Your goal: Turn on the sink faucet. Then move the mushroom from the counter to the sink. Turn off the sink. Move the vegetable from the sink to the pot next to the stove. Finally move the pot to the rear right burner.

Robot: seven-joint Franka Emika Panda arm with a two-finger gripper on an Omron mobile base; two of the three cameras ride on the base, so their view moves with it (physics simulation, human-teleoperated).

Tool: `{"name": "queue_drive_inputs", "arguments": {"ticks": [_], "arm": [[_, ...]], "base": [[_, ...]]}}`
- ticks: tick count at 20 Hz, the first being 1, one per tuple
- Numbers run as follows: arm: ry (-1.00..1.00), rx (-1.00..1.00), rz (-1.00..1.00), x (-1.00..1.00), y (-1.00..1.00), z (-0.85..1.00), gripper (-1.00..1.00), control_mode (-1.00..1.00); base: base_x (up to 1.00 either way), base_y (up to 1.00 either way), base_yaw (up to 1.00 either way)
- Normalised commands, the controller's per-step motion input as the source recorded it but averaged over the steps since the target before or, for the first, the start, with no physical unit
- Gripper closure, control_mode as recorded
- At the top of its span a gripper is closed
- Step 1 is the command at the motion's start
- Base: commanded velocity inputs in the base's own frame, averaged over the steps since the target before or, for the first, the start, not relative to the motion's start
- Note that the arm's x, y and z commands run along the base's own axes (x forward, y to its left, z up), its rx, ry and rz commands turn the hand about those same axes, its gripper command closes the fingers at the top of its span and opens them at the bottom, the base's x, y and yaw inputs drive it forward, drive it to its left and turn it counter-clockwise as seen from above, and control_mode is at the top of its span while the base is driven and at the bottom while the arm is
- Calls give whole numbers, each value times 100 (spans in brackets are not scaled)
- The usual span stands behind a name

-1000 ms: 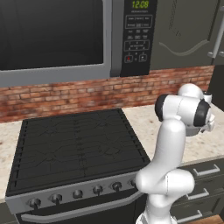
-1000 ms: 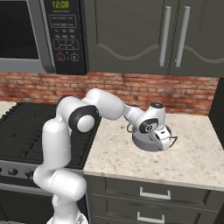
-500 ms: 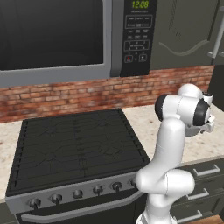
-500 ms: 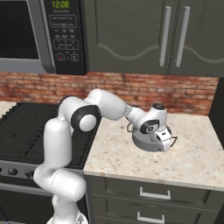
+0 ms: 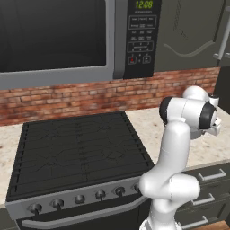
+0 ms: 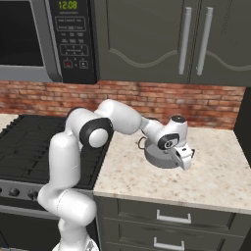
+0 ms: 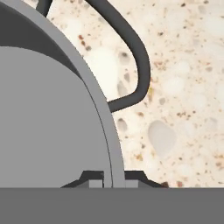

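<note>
A grey pot (image 6: 158, 156) with dark loop handles stands on the speckled counter (image 6: 147, 179), just right of the stove (image 6: 22, 147). My gripper (image 6: 185, 160) is at the pot's right side and low over its edge. In the hand view the pot's rim (image 7: 99, 114) runs straight down between my two fingertips (image 7: 92, 180), and the gripper (image 7: 108, 180) is shut on that rim. One dark handle (image 7: 141, 65) curves away just beyond the grip. The stove's rear right burner (image 5: 108, 128) is bare. The mushroom is hidden; the sink and faucet are out of view.
A microwave (image 5: 67, 40) hangs over the stove (image 5: 76, 148), with dark wall cabinets (image 6: 162, 39) to its right and a brick backsplash (image 6: 162, 100) behind the counter. A dark tall panel (image 6: 243, 132) closes off the counter's right end.
The jaws have gone from wide open to shut on the pot's rim. The arm and the pot have hardly moved.
</note>
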Motion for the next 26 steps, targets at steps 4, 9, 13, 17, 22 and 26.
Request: {"name": "queue_drive_inputs", "arguments": {"ticks": [4, 9, 13, 17, 22, 26], "arm": [[-3, 0, 0, -10, 0, 6, 100, -100], [-5, 0, 0, -17, 14, 33, 100, -100], [-6, 0, 0, -16, 32, 36, 100, -100], [-4, 0, 0, -6, 48, 29, 100, -100], [-1, 0, 1, 0, 64, 22, 100, -100], [0, 0, 6, 0, 75, 21, 100, -100]], "base": [[0, 0, 0], [0, 0, 0], [0, 0, 0], [0, 0, 0], [0, 0, 0], [0, 0, 0]]}}
